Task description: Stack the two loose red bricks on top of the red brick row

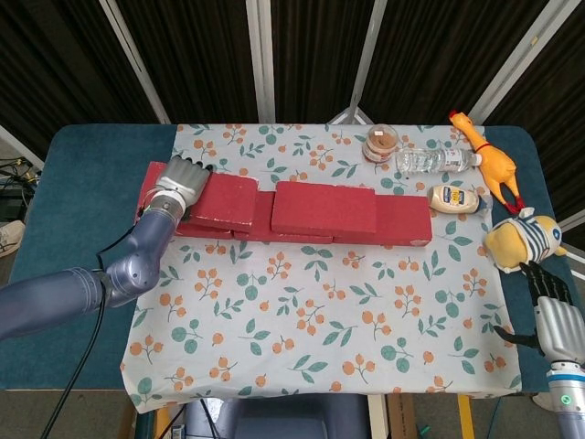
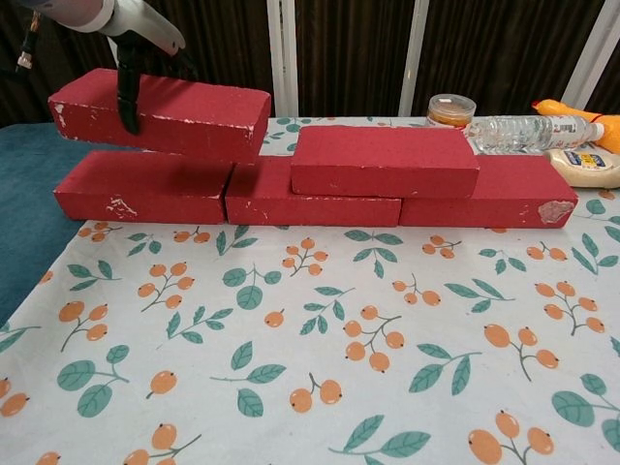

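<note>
Nearest the robot, the right hand (image 1: 553, 320) sits idle at the near right table edge, holding nothing; its fingers are spread open. Further in, the red brick row (image 2: 320, 194) runs across the floral cloth (image 2: 320, 368), with one stacked brick (image 2: 385, 160) already resting on it, straddling the middle and right bricks. At the left end, the left hand (image 1: 181, 180) clamps the second loose brick (image 2: 165, 111) by its left part, tilted, its right end dipping toward the row but still a little above it. Here is the risk: setting it down crooked could leave it hanging over the row's edge or jammed against the stacked brick, and letting go before it lies flat could make it slide off. At the far right stand a jar (image 1: 379, 144), a water bottle (image 1: 434, 160) and a rubber chicken (image 1: 489, 160).
</note>
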